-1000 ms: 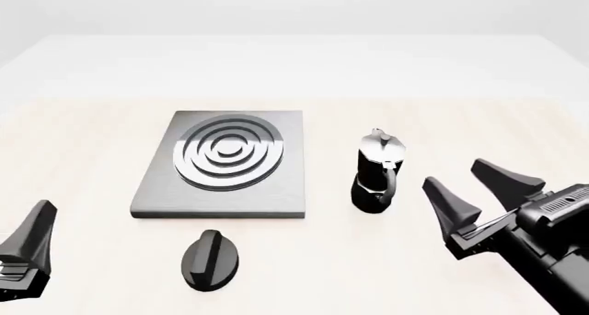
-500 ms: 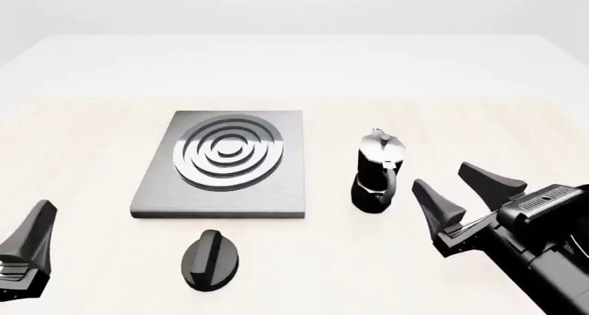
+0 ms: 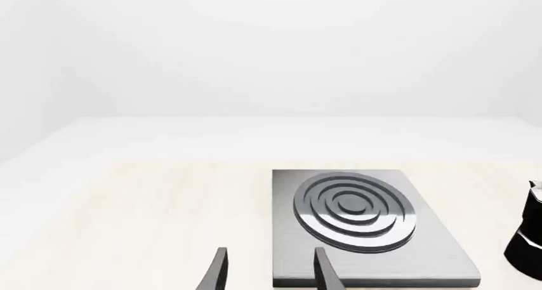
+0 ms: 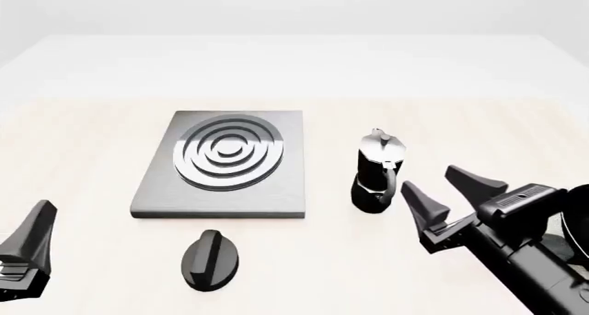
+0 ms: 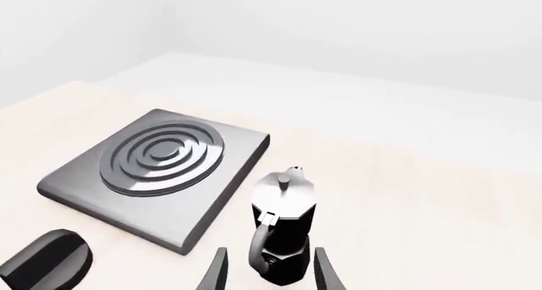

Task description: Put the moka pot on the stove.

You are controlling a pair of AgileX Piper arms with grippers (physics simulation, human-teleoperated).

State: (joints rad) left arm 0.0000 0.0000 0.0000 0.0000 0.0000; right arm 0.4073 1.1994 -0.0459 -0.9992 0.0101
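The moka pot (image 4: pixel 376 170), black with a silver lid, stands upright on the table to the right of the stove (image 4: pixel 276 191), a grey plate with a ring burner. My right gripper (image 4: pixel 443 191) is open, just right of the pot and on its near side, not touching it. In the right wrist view the pot (image 5: pixel 284 230) stands just ahead of the open fingers (image 5: pixel 325 272), its handle facing the camera, with the stove (image 5: pixel 233 169) beside it. My left gripper (image 3: pixel 271 274) is open and empty at the near left, short of the stove (image 3: pixel 432 255).
A black oval knob (image 4: pixel 210 258) lies on the table just in front of the stove, also in the right wrist view (image 5: pixel 47 261). The pot's edge shows in the left wrist view (image 3: pixel 529 239). The table runs on white beyond the stove.
My right gripper has moved left, closing in on the moka pot, still open. The left gripper, pot and stove have not moved.
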